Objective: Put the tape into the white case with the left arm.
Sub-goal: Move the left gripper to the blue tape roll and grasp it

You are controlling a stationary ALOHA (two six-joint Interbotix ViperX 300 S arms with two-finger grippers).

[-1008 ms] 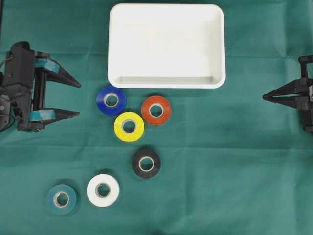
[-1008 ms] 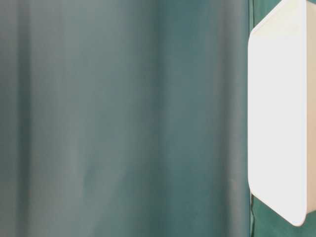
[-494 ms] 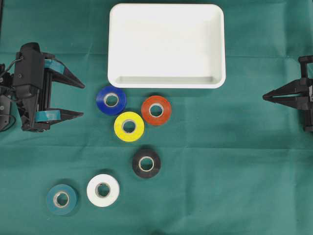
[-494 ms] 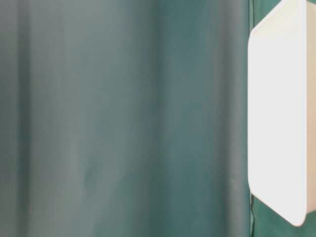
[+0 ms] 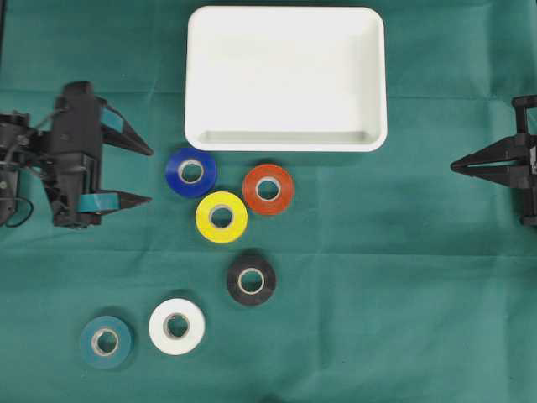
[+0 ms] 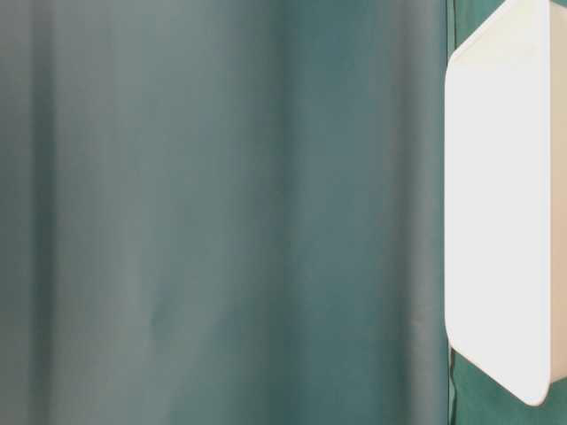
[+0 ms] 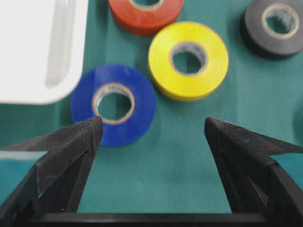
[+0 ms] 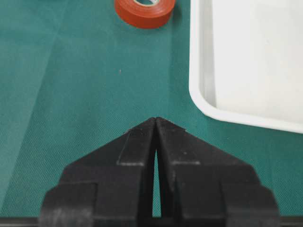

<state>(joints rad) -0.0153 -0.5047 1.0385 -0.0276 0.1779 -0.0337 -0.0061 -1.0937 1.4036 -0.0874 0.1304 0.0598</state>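
Note:
The white case (image 5: 285, 138) lies at the back middle of the green cloth, with nothing in it. In front of it lie several tape rolls: blue (image 5: 190, 171), orange-red (image 5: 268, 189), yellow (image 5: 221, 217), black (image 5: 251, 280), white (image 5: 177, 326) and teal (image 5: 105, 342). My left gripper (image 5: 151, 176) is open and holds nothing, just left of the blue tape. In the left wrist view the blue tape (image 7: 113, 104) lies just ahead of the left fingertip (image 7: 92, 125), and the case corner (image 7: 42, 56) is beyond. My right gripper (image 5: 454, 165) rests shut at the right edge.
The table-level view shows only a green curtain (image 6: 221, 212) and the white case's side (image 6: 500, 212). In the right wrist view the shut right gripper (image 8: 155, 119) points at bare cloth between the orange-red tape (image 8: 144, 12) and the case rim (image 8: 199, 90).
My left gripper has moved right toward the blue tape, staying open. The right arm and the tapes have not moved.

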